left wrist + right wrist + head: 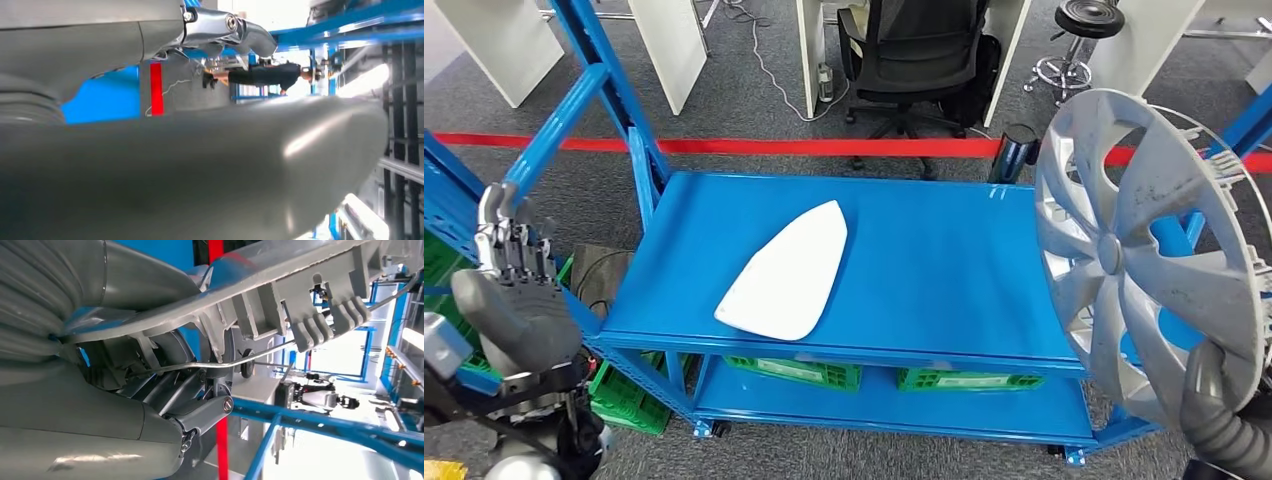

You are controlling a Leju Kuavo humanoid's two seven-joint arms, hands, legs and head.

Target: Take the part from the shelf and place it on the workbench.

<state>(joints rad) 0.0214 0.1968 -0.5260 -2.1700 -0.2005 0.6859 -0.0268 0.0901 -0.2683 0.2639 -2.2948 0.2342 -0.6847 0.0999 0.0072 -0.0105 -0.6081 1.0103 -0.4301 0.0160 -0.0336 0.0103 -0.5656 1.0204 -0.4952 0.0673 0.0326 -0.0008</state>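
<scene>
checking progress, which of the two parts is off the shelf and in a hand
The silver wheel cover, held upright by the right hand. The white panel lies flat on the blue shelf, untouched.

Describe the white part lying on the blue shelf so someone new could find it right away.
Find the blue shelf in the middle of the head view. On its top level, left of centre, lies a flat white part, teardrop-shaped and pointed at its far end, unlike the spoked silver wheel cover.

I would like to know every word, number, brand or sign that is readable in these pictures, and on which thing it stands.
None can be read.
Silver hubcap: no brand or text legible.
White panel on the blue shelf: blank.
Green crates: pale marks, too small to read.
</scene>
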